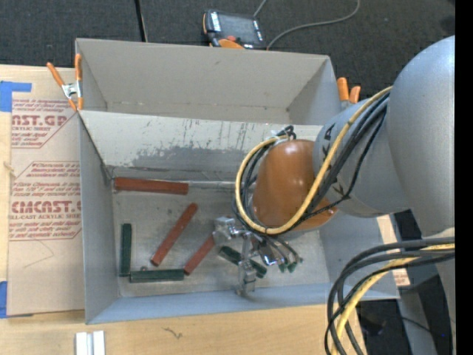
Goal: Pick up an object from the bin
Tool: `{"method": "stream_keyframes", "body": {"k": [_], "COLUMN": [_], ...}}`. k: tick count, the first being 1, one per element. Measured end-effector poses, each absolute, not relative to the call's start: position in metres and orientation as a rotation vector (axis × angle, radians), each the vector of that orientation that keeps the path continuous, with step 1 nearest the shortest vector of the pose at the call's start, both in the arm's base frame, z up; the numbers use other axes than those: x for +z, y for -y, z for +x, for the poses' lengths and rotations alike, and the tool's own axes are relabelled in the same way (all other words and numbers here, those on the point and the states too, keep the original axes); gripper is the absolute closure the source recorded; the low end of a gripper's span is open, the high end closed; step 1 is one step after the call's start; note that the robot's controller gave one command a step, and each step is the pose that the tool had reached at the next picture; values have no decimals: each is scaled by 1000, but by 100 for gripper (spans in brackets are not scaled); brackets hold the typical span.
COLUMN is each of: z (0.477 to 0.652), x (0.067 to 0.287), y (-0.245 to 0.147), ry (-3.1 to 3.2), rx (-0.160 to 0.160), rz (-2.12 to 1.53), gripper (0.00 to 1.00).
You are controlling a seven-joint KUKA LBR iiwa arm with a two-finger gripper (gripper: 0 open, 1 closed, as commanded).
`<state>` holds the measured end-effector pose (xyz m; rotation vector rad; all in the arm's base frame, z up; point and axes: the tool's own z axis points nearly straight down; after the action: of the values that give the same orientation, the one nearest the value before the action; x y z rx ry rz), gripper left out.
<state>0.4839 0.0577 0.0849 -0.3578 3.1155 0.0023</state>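
One raised camera looks obliquely down into the bin (199, 80).

Bin (199, 72) grey sheet metal, matt, w/ scuffs & scratch marks on sloped back wall. Red-brown sticks (150, 186) & dark green sticks (126, 248) matt, smooth, material unclear. Orange wrist cover (284, 183) glossy, smooth. Gripper (250, 263) bare shiny metal. Cables (238, 187) smooth, rubbery-looking sheath
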Motion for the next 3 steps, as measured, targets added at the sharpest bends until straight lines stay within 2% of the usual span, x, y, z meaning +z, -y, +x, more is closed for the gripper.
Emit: {"method": "stream_keyframes", "body": {"k": [1, 2, 3], "z": [523, 521, 539], "x": [69, 70, 184], "y": [4, 0, 7], "ry": [-3125, -3128, -3122], "rx": [-4, 0, -2], "rz": [-284, -294, -252], "gripper": [0, 100, 100]}}
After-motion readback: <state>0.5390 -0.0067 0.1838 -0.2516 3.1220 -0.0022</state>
